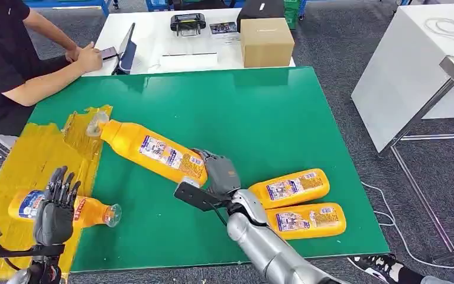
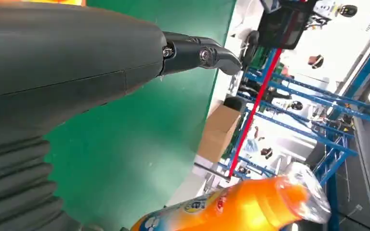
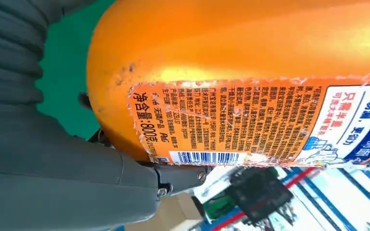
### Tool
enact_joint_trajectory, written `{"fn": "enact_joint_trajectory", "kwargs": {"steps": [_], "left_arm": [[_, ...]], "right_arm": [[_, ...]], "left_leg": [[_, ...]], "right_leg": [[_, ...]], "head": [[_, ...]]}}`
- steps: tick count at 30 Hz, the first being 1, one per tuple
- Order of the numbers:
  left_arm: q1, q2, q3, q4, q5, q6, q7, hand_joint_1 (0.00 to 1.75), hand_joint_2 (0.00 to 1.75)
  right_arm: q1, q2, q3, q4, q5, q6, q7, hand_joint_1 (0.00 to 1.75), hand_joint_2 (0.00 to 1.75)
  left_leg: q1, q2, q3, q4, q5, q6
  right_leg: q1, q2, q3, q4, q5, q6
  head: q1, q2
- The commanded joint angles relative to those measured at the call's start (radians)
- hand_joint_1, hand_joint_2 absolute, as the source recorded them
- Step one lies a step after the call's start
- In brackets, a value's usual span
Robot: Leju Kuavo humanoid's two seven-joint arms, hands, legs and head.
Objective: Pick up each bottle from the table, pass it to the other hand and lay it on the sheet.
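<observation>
Green table point(image 1: 260, 112): yellow sheet point(image 1: 18, 160) spread over its left side, crinkled, reaching the near-left corner. One orange bottle point(image 1: 86, 212) lies flat on the sheet's near part, clear cap end just over the sheet's edge onto green. Two more orange bottles lie side by side, touching, near the table's front right: the farther one point(image 1: 291, 188) and the nearer one point(image 1: 308, 220). White table point(image 1: 153, 41) abuts the far edge: cardboard box point(image 1: 265, 42), black device point(image 1: 187, 23), papers.
</observation>
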Motion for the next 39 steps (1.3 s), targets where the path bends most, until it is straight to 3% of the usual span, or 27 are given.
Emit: {"fn": "enact_joint_trajectory", "kwargs": {"steps": [1,19,20,31,39], "left_arm": [[0.051,-0.060,-0.075,-0.089,0.008,0.002,0.015,0.00,1.75],[0.110,-0.096,-0.197,-0.186,0.104,-0.044,0.042,0.00,1.75],[0.113,-0.097,-0.202,-0.191,0.105,-0.044,0.042,0.00,1.75],[0.120,-0.097,-0.216,-0.202,0.098,-0.024,0.035,0.00,1.75],[0.129,-0.105,-0.238,-0.204,0.074,-0.008,0.006,0.00,1.75]], "right_arm": [[0.054,0.000,0.085,-0.115,0.053,-0.007,0.005,1.75,1.75],[0.057,0.034,0.142,-0.048,0.094,0.009,0.019,1.75,1.75],[0.058,0.036,0.148,-0.048,0.098,0.014,0.018,1.75,1.75],[0.070,0.049,0.181,-0.058,0.117,0.030,0.022,1.75,1.75],[0.083,0.054,0.472,-0.058,0.000,0.046,0.088,1.75,1.75]], "left_leg": [[0.000,-0.001,0.002,0.000,-0.001,0.001],[0.002,-0.001,0.006,0.000,-0.004,0.002],[0.000,0.000,0.002,0.000,-0.001,0.001],[0.001,0.000,0.004,0.000,-0.002,0.002],[0.001,0.000,0.005,-0.001,-0.004,0.001]], "right_leg": [[0.000,-0.001,0.002,-0.001,-0.001,0.000],[0.002,-0.003,0.009,-0.003,-0.004,0.000],[0.000,-0.001,0.003,-0.001,-0.001,0.000],[0.001,-0.002,0.005,-0.002,-0.002,0.000],[0.002,-0.001,0.007,-0.003,-0.003,-0.001]], "head": [[0.000,0.000],[0.000,0.000],[0.000,0.000],[0.000,0.000],[0.001,0.000]]}}
